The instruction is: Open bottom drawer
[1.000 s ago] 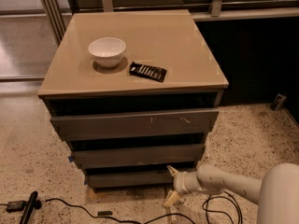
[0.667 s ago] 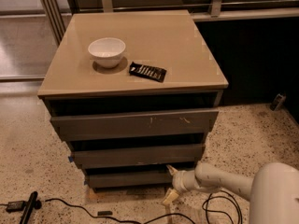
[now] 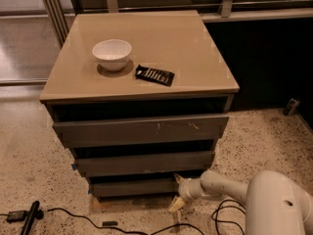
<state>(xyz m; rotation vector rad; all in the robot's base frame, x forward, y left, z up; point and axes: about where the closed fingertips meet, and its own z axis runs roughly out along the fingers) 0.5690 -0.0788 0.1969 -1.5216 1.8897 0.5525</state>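
Note:
The bottom drawer [image 3: 132, 186] is the narrowest of three dark grey-brown fronts, low in the cabinet just above the floor, plain and without a handle. My gripper [image 3: 177, 192] is at the drawer's right end, its pale fingers spread one above the other: the upper fingertip [image 3: 178, 178] sits at the drawer's top right corner, the lower one [image 3: 174, 206] hangs near the floor. The white arm [image 3: 220, 186] reaches in from the lower right. The gripper holds nothing.
The middle drawer [image 3: 144, 162] and the widest, scratched top drawer [image 3: 142, 129] sit above. A white bowl [image 3: 112, 54] and a dark packet [image 3: 154, 75] lie on the tan top [image 3: 195, 48]. Black cables [image 3: 63, 213] and a dark tool [image 3: 29, 218] lie on the speckled floor.
The arm has shifted slightly left toward the drawer's right end. The drawers have not moved.

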